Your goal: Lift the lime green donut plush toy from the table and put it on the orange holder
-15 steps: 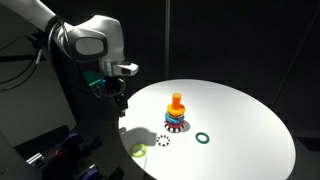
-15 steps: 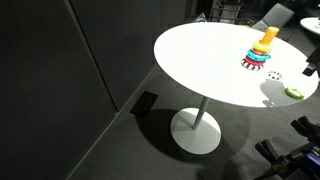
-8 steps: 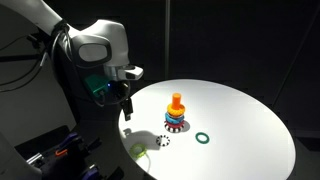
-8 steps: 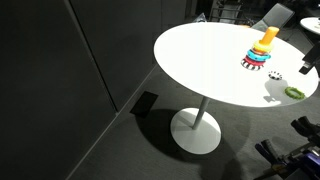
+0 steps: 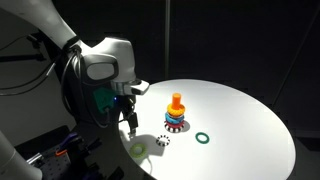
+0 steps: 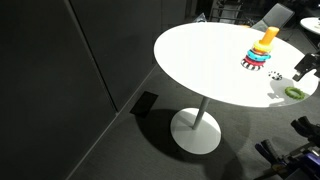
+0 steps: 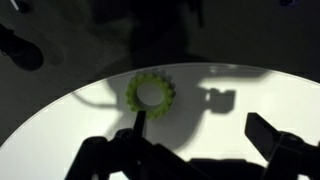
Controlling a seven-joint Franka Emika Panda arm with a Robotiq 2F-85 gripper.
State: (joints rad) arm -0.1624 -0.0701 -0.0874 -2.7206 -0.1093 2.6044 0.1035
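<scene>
In an exterior view the arm stands at the left, its wrist bent down so the gripper (image 5: 128, 122) hangs over the near edge of the table (image 5: 240, 115); the jaws stand wide apart, holding nothing; in the wrist view the lime green donut plush toy (image 7: 151, 95) lies flat below them, by the tip of the picture's left finger, not between the two; beyond the jaws lie a speckled ring (image 5: 163, 140), the orange holder (image 5: 176, 99) stacked with red, blue and yellow rings, then a dark green ring (image 5: 203, 138)

My fingers (image 7: 278, 142) are black. The donut plush toy (image 7: 151, 95) is lime green, the table (image 5: 240, 120) white, the holder (image 5: 177, 99) orange over red, blue and yellow stacked rings (image 5: 175, 119); nearby a dark green ring (image 5: 203, 138) and a speckled black-and-white ring (image 5: 163, 140)
</scene>
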